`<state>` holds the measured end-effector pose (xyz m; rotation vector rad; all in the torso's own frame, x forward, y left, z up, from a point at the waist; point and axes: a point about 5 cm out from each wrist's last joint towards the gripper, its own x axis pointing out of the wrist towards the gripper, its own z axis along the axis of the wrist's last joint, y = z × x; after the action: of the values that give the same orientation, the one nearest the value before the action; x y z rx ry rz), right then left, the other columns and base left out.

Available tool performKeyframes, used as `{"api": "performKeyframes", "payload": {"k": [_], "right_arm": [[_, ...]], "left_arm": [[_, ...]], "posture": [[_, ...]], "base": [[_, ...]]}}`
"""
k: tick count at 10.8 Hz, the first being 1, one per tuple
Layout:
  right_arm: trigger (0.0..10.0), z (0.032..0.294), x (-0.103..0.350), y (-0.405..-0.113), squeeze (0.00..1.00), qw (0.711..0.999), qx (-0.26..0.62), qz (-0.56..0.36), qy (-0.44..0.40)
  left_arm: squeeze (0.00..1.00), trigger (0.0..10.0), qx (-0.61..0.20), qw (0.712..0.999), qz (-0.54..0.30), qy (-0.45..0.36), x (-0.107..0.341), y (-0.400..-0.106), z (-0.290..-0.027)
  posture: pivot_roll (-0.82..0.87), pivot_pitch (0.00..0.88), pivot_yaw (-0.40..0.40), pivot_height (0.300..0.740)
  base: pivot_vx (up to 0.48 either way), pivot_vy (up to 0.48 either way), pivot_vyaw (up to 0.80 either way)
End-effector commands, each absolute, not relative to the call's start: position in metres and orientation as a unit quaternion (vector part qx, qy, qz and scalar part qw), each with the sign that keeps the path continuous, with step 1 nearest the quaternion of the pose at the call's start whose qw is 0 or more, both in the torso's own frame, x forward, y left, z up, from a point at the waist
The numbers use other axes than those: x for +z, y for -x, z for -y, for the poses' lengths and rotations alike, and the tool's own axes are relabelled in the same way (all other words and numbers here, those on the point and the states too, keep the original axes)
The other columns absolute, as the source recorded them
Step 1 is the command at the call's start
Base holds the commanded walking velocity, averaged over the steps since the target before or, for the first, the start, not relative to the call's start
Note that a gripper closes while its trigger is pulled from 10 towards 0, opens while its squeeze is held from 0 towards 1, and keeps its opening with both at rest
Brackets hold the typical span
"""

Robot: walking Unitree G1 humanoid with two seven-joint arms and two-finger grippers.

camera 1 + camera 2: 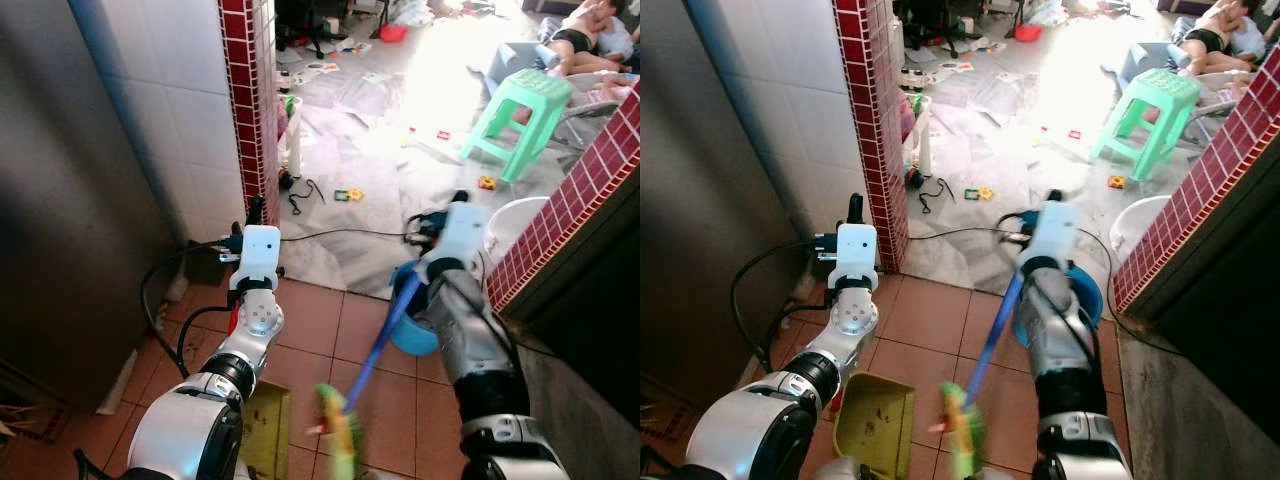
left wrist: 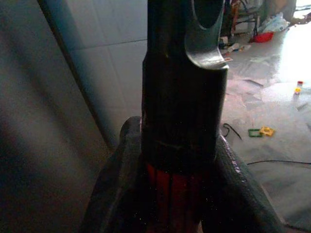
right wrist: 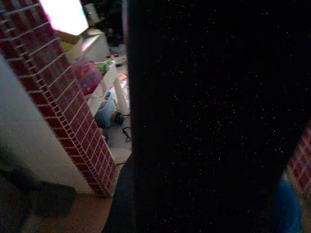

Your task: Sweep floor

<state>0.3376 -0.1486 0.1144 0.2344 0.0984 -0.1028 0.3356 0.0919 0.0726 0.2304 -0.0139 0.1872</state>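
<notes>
Blue broom handle [image 1: 385, 335] gripped in right tool [image 1: 440, 225], bristles low on terracotta floor [image 1: 310, 320]; left tool [image 2: 180, 160] clamped on dustpan [image 1: 875, 425] handle. Risk: cable [image 1: 340, 233] across doorway snags the broom

Broom with long blue plastic handle [image 1: 385, 335] and green-and-yellow bristle head [image 1: 338, 432]: tilted, head low over the terracotta tiled floor [image 1: 320, 320], blurred. Olive-yellow plastic dustpan [image 1: 875, 425] with black-and-red handle [image 2: 181, 145]: open tray facing up, speckled with dirt, low beside the broom head.
</notes>
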Motion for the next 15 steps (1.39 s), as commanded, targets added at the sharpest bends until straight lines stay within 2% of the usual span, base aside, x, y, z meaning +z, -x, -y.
{"api": "performKeyframes", "payload": {"k": [1,5,7,8,10,11,13,15], "right_arm": [[10.0,0.144,0.121,-0.341,0.00,0.982,-0.057,-0.050,-0.175],[10.0,0.138,0.143,-0.350,0.00,0.962,-0.061,-0.044,-0.262],[10.0,0.126,0.165,-0.356,0.00,0.958,-0.026,-0.028,-0.286],[10.0,0.121,0.179,-0.358,0.00,0.963,0.008,0.000,-0.268],[10.0,0.115,0.214,-0.353,0.00,0.983,0.092,0.112,-0.116],[10.0,0.120,0.213,-0.352,0.00,0.986,0.090,0.127,-0.064],[10.0,0.143,0.189,-0.347,0.00,0.995,0.040,0.095,0.000],[10.0,0.146,0.171,-0.342,0.00,0.997,0.022,0.067,0.022]], "left_arm": [[0.00,10.0,0.086,0.990,-0.008,-0.107,0.069,-0.335,-0.090],[0.00,10.0,0.088,0.991,-0.029,-0.097,0.064,-0.333,-0.091],[0.00,10.0,0.080,0.991,-0.023,-0.102,0.065,-0.334,-0.093],[0.00,10.0,0.085,0.991,-0.029,-0.096,0.064,-0.334,-0.093],[0.00,10.0,0.087,0.991,-0.035,-0.094,0.063,-0.334,-0.094],[0.00,10.0,0.083,0.990,-0.030,-0.110,0.064,-0.334,-0.093],[0.00,10.0,0.072,0.990,-0.028,-0.117,0.065,-0.334,-0.088],[0.00,10.0,0.062,0.991,-0.046,-0.108,0.061,-0.332,-0.082]], "posture": [[-0.14,0.000,-0.021,0.740],[-0.15,0.000,-0.023,0.740],[-0.15,0.000,-0.020,0.740],[-0.15,0.000,-0.020,0.740],[-0.15,0.000,-0.022,0.740],[-0.15,0.000,-0.023,0.740],[-0.15,0.000,-0.023,0.740],[-0.15,0.000,-0.012,0.740]], "base": [[0.000,0.000,0.00],[0.000,0.000,0.00],[0.000,0.000,0.00],[0.000,0.000,0.00],[0.000,0.000,0.00],[0.000,0.000,0.00],[0.000,0.000,0.00],[0.000,0.000,0.00]]}}
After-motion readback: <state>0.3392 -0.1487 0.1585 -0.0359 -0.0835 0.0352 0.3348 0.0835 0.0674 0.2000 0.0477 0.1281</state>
